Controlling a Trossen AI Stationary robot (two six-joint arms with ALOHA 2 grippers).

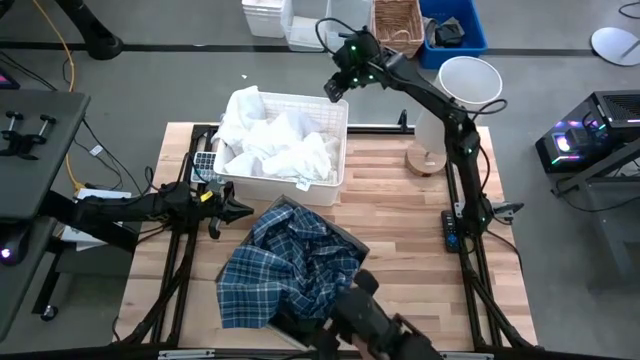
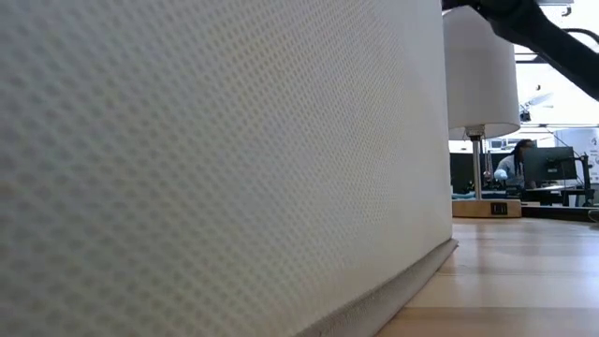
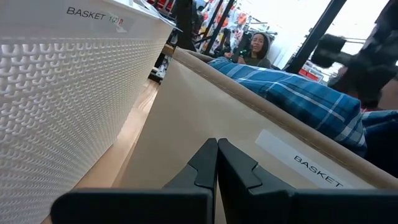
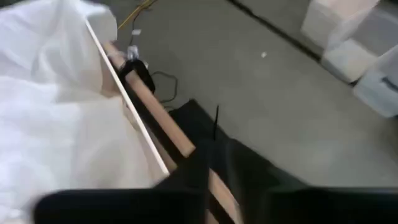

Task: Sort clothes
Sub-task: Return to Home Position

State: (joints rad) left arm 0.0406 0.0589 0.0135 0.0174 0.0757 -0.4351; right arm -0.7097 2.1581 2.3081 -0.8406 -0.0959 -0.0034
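Observation:
White garments [image 1: 275, 140] lie heaped in the white plastic bin [image 1: 343, 150] at the far middle of the table; they also show in the right wrist view [image 4: 50, 124]. The blue-and-white plaid shirt [image 1: 290, 265] lies crumpled on the beige cardboard box [image 1: 345, 238], spilling over its near left side. My left gripper [image 1: 238, 210] is shut and empty, low between the bin's wall [image 3: 62, 93] and the box's wall [image 3: 205, 106]. My right gripper [image 1: 335, 88] looks shut and empty, raised over the bin's far right corner. No dark green or dark grey garment shows.
A white-shaded lamp [image 1: 470, 80] with a round wooden base [image 1: 425, 160] stands at the far right. A dark bulky object [image 1: 375, 320] sits at the near edge. Bare wood [image 1: 400, 210] lies right of the bin and box. A person sits in the room behind [image 3: 258, 46].

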